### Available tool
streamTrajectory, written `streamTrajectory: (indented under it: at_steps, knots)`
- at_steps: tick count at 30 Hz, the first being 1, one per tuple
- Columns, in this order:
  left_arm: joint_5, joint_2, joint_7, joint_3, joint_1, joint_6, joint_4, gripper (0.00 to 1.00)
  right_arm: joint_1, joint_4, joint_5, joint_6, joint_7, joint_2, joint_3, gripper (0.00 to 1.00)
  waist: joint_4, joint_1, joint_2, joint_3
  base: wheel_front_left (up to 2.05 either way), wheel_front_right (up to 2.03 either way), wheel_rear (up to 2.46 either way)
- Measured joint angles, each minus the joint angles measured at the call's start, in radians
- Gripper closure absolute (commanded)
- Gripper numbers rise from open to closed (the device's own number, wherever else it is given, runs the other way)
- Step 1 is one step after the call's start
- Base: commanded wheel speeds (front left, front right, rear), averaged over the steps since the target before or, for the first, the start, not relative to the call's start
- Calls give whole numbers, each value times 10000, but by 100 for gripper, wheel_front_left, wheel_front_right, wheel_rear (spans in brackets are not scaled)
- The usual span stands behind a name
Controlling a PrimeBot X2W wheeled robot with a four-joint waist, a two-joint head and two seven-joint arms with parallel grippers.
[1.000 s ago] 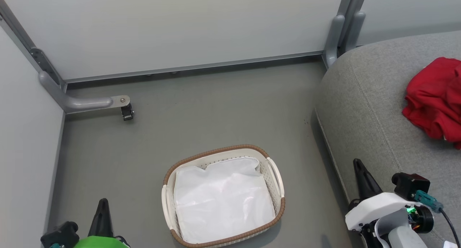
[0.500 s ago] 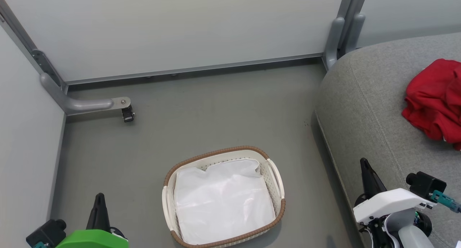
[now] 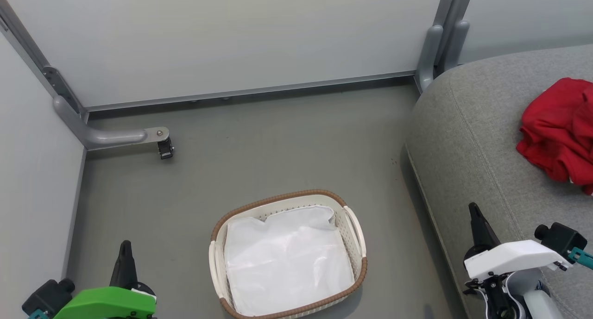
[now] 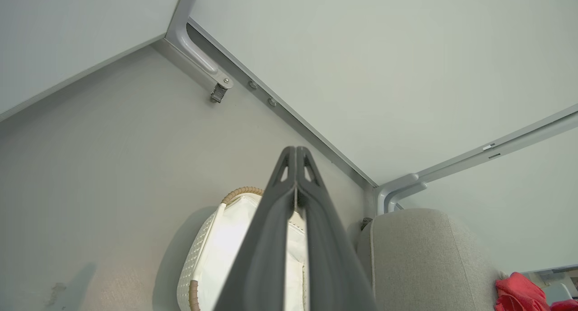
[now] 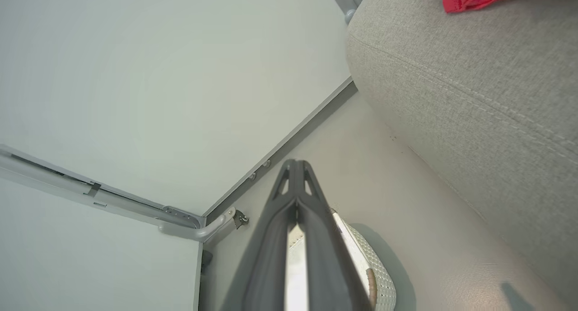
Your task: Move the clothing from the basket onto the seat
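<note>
Open grey floor [image 3: 278,138] lay all around the laundry basket [image 3: 278,197], with a passable lane between its right handle and the sofa seat [image 3: 468,138], whose rounded edge walled off the right side. The basket's mouth stood open from above, with a white liner sheet [image 3: 287,259] lying flat inside. Partition panels [image 3: 231,36] closed the far and left sides, a grey foot with a caster [image 3: 164,147] jutted onto the floor at the left, and the red clothing [image 3: 556,129] covered the seat's far right.

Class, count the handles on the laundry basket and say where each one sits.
2. The left handle sits on the basket's left side; the right handle sits on its right side, facing the seat. The basket shows almost whole, so none seems hidden.
</note>
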Motion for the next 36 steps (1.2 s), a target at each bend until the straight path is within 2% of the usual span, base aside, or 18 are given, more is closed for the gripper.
streamTrajectory:
  at_steps: [13, 36]
  knots:
    - [-1764, 0, 476, 69, -186, 0, -215, 100, 9, -194, 1812, 0, 458, -13, -203, 100, 10, 0, 0, -82, 0, 0, 0]
    - [-3996, 0, 1055, 144, -400, 0, -491, 100, 39, -435, 4115, -2, 1062, -36, -460, 100, 25, 0, 0, -206, 0, 0, 0]
